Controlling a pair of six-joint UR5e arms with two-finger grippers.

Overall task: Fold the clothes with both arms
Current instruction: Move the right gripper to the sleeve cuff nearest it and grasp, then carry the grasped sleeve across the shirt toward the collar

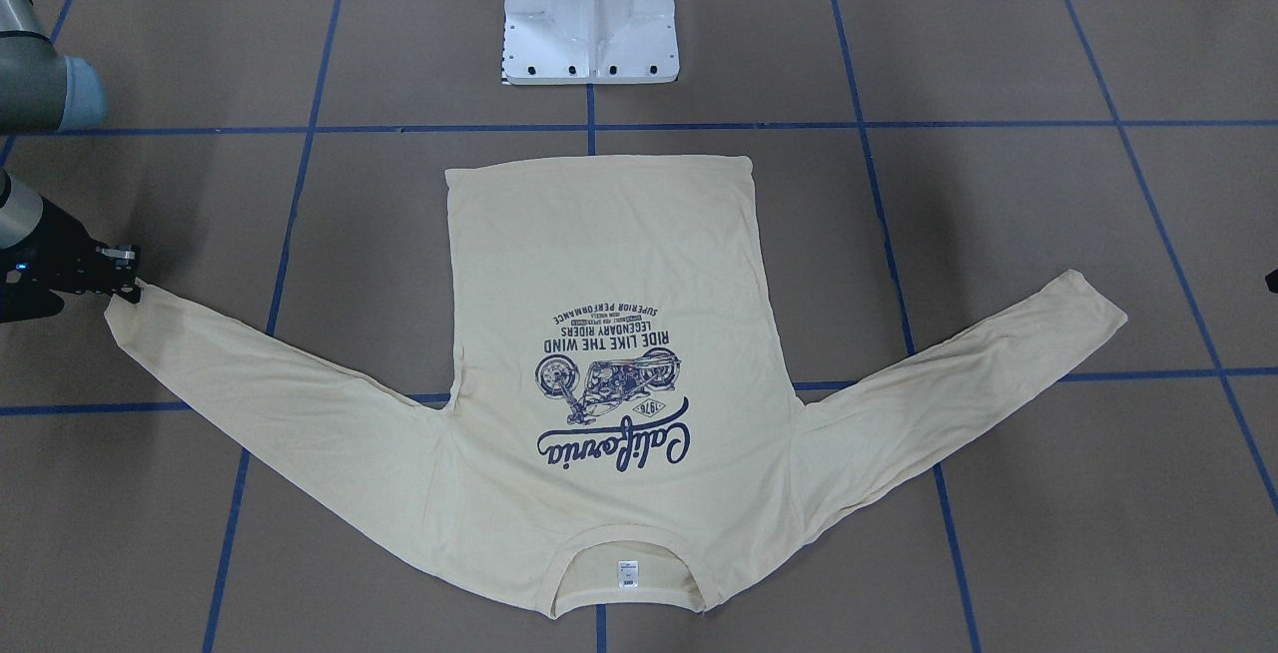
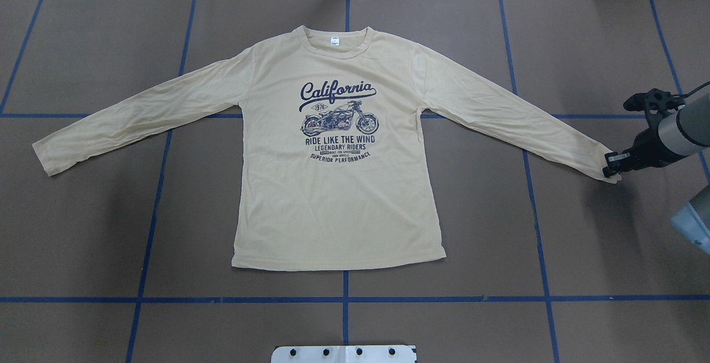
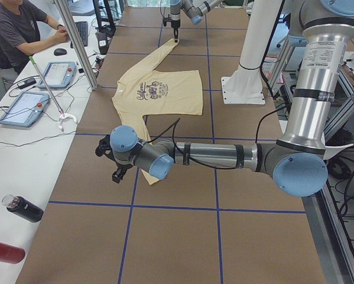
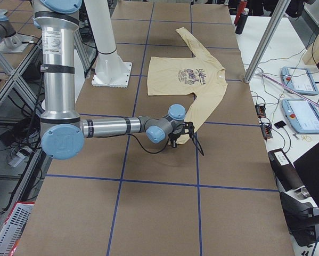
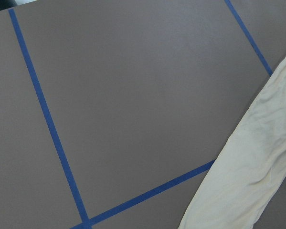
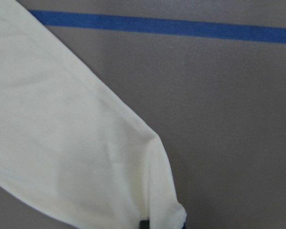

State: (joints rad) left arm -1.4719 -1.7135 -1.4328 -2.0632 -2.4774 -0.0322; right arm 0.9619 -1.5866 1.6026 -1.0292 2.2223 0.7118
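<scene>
Front view: the T-shirt (image 1: 599, 333) lies flat, print up, mid-table (image 1: 998, 533), with the right claw (image 1: 125, 284) at its nine-o'clock cuff. Overhead: the claw touches that cuff at three o'clock; I cannot tell if it pinches. Left side view: the left claw (image 3: 116, 174) is near the other cuff, its state unclear.

Even, diffuse overhead light. Brown table (image 2: 582, 230) reads matte. Faint soft shadow by the T-shirt (image 2: 333, 196) cuff. Fixed views sharp. White base (image 1: 589, 24) bright, nearly washed out. Right wrist view soft, probably too close to focus.
</scene>
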